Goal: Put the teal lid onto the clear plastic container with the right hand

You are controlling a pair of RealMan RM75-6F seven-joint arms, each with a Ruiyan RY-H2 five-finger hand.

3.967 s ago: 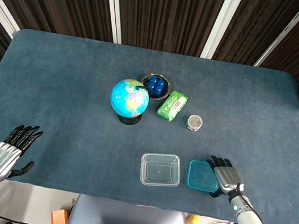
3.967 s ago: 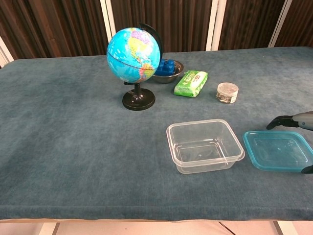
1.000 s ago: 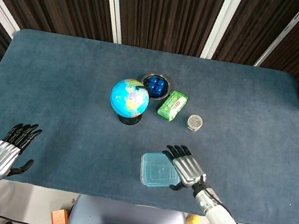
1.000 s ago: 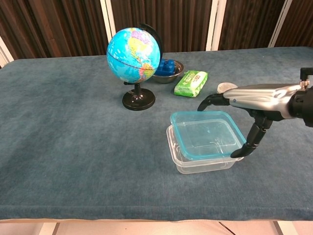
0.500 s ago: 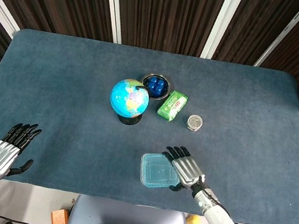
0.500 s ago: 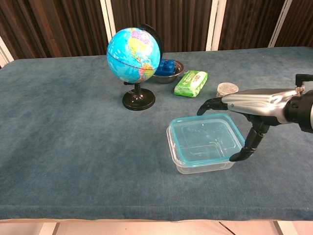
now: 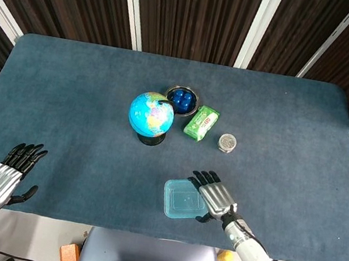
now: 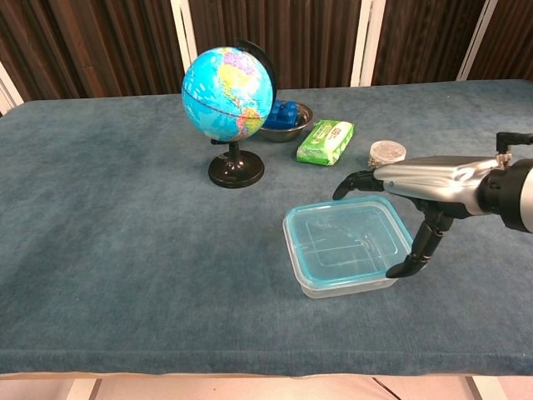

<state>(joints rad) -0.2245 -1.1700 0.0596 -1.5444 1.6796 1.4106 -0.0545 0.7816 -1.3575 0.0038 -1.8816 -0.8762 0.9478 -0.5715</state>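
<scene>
- Chest view shows your right hand [image 8: 420,187] on the right side of the teal lid [image 8: 346,240], with the long fingers [image 8: 354,179] reaching over the lid's far right corner and the thumb [image 8: 416,250] hooked down at its near right edge.
- So the lid sits just left of and under that hand, pinched between thumb and fingers as far as I can tell; I can't make out the contact at the far corner cleanly.
- The lid is lying on top of the clear plastic container [image 8: 341,283], roughly flat and lined up with it. Can't tell if it's snapped down all the way round.
- From the head view, same story: lid [image 7: 184,200] near the front edge of the table [image 7: 65,98], right of centre, with the right hand [image 7: 217,197] butted up against its right side, fingers pointing far-left.
- Your left hand [image 7: 5,176] is way off at the near left corner, well apart from everything, fingers spread and holding nothing.
- Other stuff further back, all well apart from the container: a globe [image 8: 228,83] on a black stand, a metal bowl [image 8: 287,121] of blue things behind it, a green packet [image 8: 326,141] to the right of that, and a small round tin [image 8: 386,152] right of the packet.
</scene>
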